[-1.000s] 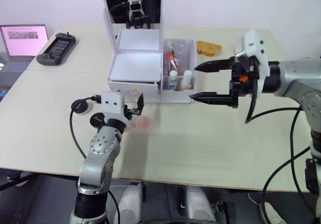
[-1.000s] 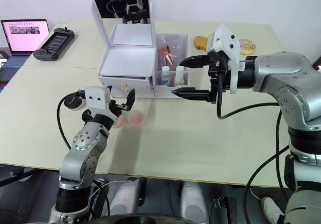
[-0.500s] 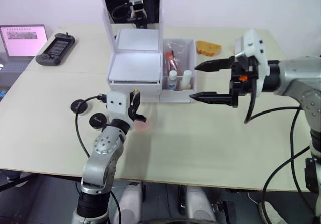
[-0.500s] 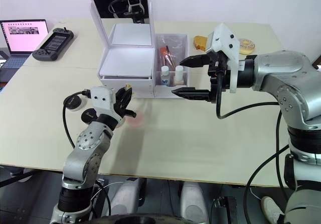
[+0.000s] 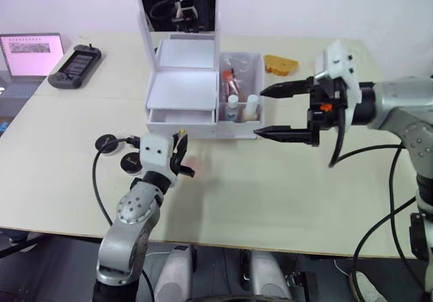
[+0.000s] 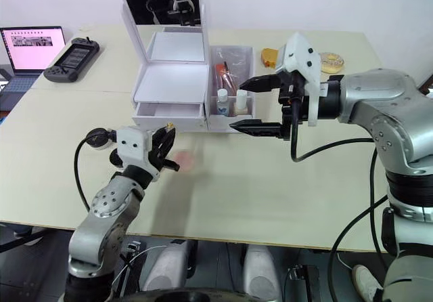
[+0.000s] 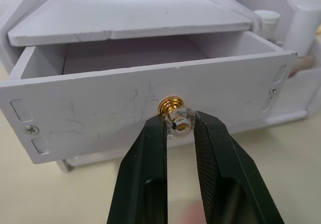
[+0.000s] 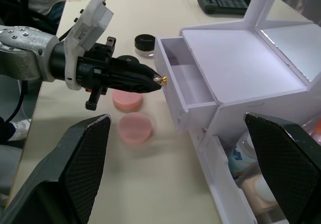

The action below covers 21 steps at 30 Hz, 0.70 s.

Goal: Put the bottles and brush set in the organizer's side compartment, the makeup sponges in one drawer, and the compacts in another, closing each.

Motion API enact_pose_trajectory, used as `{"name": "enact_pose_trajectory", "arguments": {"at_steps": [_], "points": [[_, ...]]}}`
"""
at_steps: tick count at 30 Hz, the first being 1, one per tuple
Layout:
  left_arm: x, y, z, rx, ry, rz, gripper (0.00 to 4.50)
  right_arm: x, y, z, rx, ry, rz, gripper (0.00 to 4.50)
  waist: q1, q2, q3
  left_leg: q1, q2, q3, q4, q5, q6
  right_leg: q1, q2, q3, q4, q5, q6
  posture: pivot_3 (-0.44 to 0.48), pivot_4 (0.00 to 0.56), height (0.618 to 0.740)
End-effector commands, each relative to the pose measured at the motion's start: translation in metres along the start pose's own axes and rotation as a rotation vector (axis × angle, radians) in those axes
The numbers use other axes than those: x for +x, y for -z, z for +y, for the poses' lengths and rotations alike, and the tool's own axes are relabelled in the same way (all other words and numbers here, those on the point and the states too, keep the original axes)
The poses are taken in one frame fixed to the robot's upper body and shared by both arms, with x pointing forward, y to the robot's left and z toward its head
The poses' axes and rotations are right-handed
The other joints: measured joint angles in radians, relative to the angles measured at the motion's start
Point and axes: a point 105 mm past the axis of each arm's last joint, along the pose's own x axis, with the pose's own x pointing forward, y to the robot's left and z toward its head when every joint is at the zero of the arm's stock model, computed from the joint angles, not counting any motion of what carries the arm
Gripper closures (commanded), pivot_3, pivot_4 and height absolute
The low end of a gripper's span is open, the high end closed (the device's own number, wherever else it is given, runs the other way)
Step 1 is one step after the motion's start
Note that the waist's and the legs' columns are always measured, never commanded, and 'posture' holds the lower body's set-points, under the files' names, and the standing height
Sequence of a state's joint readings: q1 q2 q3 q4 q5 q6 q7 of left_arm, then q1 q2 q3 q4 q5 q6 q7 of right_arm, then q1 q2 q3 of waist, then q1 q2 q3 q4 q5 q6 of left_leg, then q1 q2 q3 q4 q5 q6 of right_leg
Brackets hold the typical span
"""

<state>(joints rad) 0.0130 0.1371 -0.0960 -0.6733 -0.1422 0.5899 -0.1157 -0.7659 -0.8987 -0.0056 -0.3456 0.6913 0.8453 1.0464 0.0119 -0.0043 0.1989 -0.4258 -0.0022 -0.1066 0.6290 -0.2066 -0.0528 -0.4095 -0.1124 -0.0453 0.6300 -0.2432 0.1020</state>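
Our left gripper (image 7: pixel 179 126) pinched the faceted gold knob (image 7: pixel 175 117) of the scuffed white plastic drawer (image 7: pixel 145 111). Two round pink makeup sponges (image 8: pixel 131 114) lay near it. Our right gripper (image 5: pixel 274 111) hung spread wide right of the organizer (image 5: pixel 183 89).

Even, bright overhead light is washing the beige table (image 5: pixel 270 180); soft shadows are falling under both arms. The organizer (image 5: pixel 183 89) lid is glaring white. In the right wrist view, near fingers (image 8: pixel 75 174) are blurring.
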Motion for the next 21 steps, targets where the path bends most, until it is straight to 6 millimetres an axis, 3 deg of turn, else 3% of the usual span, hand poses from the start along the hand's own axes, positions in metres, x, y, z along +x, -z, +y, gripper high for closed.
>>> {"name": "enact_pose_trajectory", "arguments": {"at_steps": [1, 21], "points": [[-0.011, -0.013, -0.007, 0.0, 0.033, -0.033, 4.25, -0.001, -0.009, 0.0, -0.031, -0.004, -0.027, 0.0, 0.0, 0.0, 0.0, 0.0, 0.0, 0.0, 0.0, 0.0, 0.0, 0.0, 0.0, 0.0, 0.0, 0.0, 0.0, 0.0, 0.15, 0.74], [-0.038, -0.02, -0.019, -0.018, 0.125, 0.063, 4.25, 0.002, -0.005, 0.001, -0.016, -0.01, -0.043, 0.0, 0.001, 0.0, 0.0, 0.0, 0.0, 0.0, 0.0, 0.0, 0.0, 0.0, 0.0, 0.0, 0.0, -0.001, 0.0, 0.0, 0.15, 0.74]]}}
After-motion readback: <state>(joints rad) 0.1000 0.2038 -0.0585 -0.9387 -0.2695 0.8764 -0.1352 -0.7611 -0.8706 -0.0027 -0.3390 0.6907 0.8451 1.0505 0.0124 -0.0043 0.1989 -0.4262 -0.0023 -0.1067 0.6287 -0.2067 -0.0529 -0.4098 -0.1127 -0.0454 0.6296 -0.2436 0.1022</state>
